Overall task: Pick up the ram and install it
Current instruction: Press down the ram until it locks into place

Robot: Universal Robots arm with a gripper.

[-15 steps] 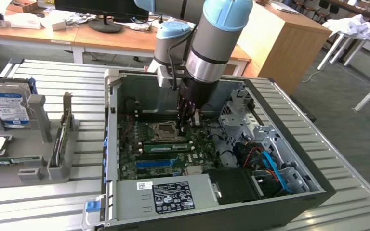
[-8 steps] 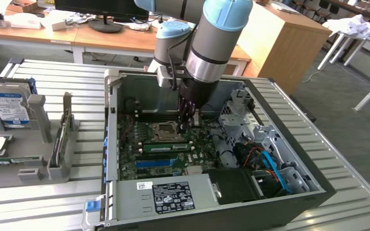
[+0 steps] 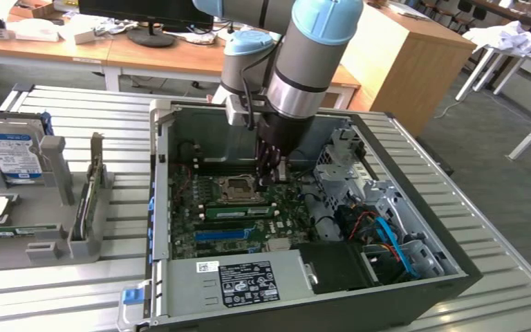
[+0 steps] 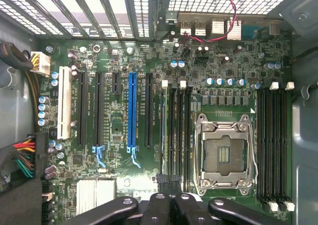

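Long, thin green circuit-board ram (image 3: 238,211), apparently already seated, is light, stiff, fragile; grip its long edges. Black hand (image 4: 169,192) is closed, holding nothing.

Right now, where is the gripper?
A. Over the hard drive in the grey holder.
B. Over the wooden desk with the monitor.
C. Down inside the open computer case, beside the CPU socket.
C: the gripper reaches down into the computer case, right next to the CPU socket on the motherboard.
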